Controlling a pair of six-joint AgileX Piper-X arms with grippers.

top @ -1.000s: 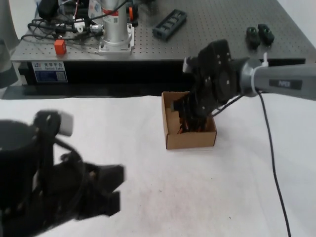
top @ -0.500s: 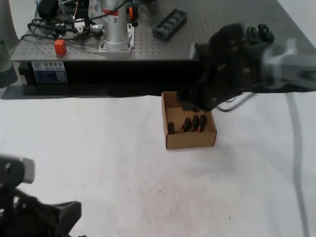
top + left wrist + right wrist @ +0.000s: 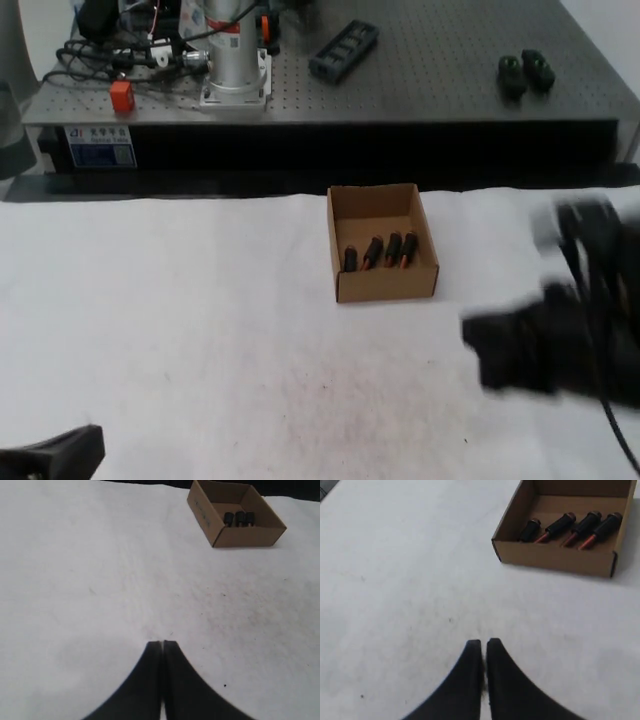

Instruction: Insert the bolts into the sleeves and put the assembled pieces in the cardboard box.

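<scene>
Lying in the box [image 3: 552, 560], the assembled pieces [image 3: 570, 527] looked small, stiff and light, best pinched mid-body. The left end effector [image 3: 163, 647] and right end effector [image 3: 483, 645] were clenched empty.

Bright and diffuse, nearly washing out cloth [image 3: 100, 580] (wrist views especially). Soft, short shadow beside box [image 3: 240, 537]. Heavy motion smear over arm [image 3: 560, 335].
</scene>
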